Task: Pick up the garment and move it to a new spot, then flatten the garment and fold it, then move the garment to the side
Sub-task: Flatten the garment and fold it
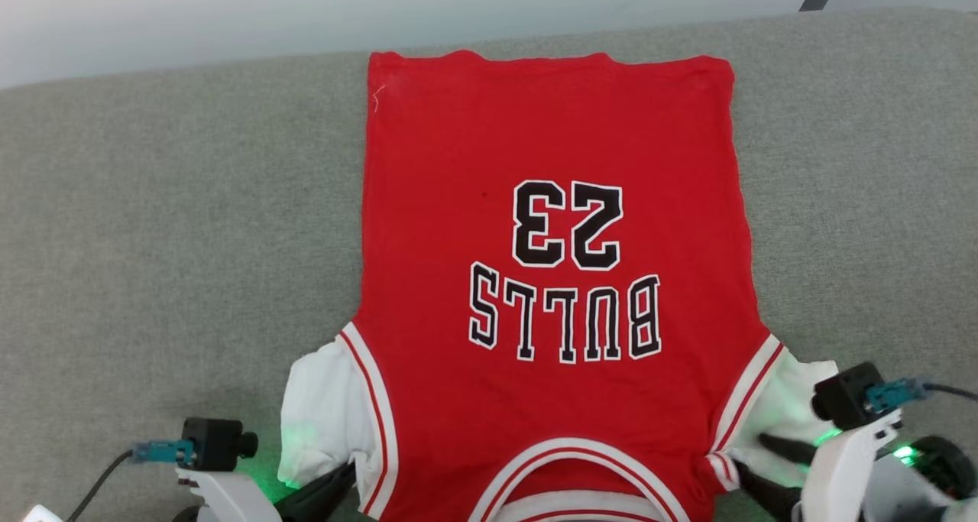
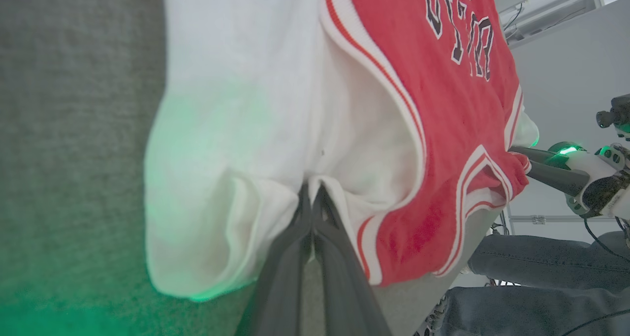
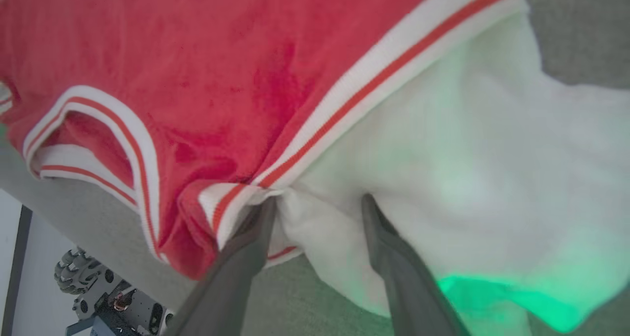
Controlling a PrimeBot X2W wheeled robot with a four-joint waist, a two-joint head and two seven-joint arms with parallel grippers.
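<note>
The garment (image 1: 550, 224), a red jersey with white sleeves and a black "23", lies spread flat on the grey padded surface (image 1: 153, 239), collar towards me. My left gripper (image 1: 340, 480) is shut on the white sleeve cloth near the striped armhole trim; the left wrist view shows its fingers (image 2: 311, 200) pressed together on a pinch of fabric (image 2: 246, 129). My right gripper (image 1: 752, 455) stands open at the other shoulder. In the right wrist view its fingers (image 3: 317, 203) are spread apart, with white sleeve cloth (image 3: 467, 144) lying between them. That open gripper (image 2: 521, 160) appears too in the left wrist view.
The grey surface reaches well beyond the jersey on both sides, and its far edge (image 1: 191, 67) meets a pale wall. A person's legs in jeans (image 2: 541, 262) stand beyond the near edge. A wheeled base (image 3: 93, 296) sits on the floor below.
</note>
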